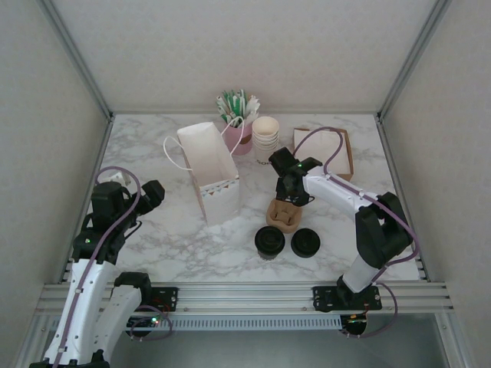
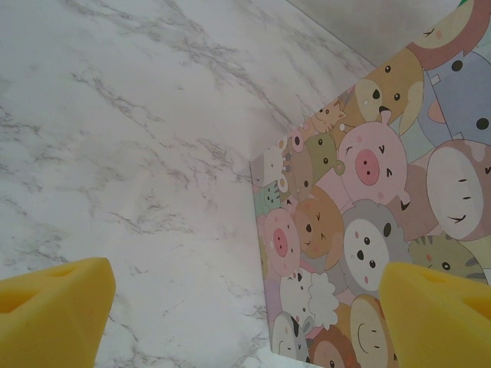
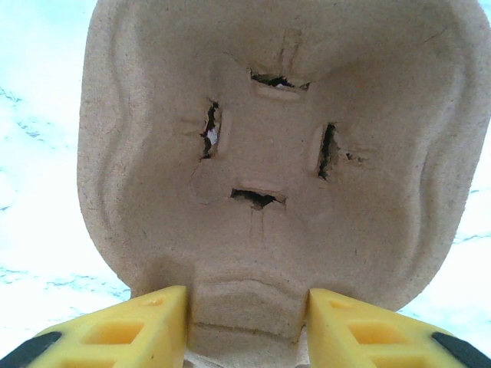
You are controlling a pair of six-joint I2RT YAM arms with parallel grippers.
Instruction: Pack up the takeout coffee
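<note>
Marble tabletop [image 1: 176,245] within white walls [image 1: 230,46]; left pincer [image 2: 245,307] spread, right pincer [image 3: 245,322] pinching pulp carrier [image 3: 268,153].

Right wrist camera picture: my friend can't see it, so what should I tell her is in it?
A brown cardboard cup carrier, seen very close, has four small slits around the middle of one cup pocket. Two yellow fingers at the bottom pinch the ridge on its near edge, and white marble table shows behind it.
</note>
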